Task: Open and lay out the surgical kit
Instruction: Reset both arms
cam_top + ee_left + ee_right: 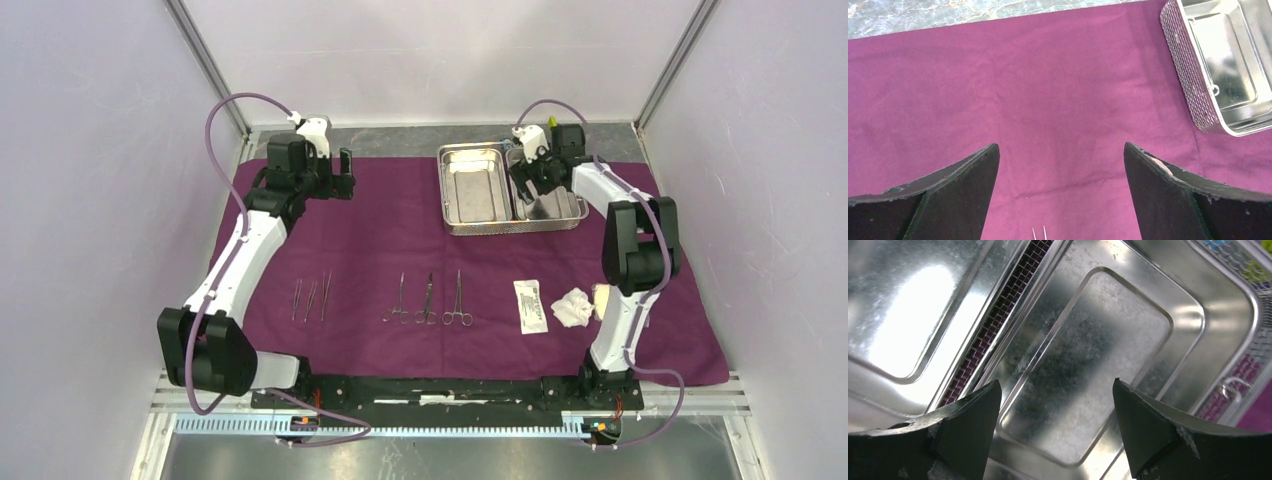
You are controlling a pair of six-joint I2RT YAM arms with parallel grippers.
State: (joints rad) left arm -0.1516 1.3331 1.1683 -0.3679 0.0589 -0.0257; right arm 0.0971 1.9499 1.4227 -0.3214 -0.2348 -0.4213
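The plum-purple cloth point(400, 250) lies spread flat over the table. At its back stands the shiny two-compartment steel tray point(475, 190). My right gripper point(540, 198) hangs open over the tray's right compartment point(1098, 340), whose floor is bare; nothing is between its jaws point(1057, 385). My left gripper point(345, 175) is open above bare cloth point(1048, 90) at the back left, with the tray's mesh side point(1193, 85) off to its right. Near the front lie three tweezers point(311, 298), three scissor-handled instruments point(428, 300), a white packet point(531, 305) and gauze point(574, 307).
Small blue and yellow-green blocks point(1255, 267) sit just behind the tray's far mesh wall. Enclosure walls close in the left, right and back. A strip of grey table point(948, 15) shows beyond the cloth's far edge.
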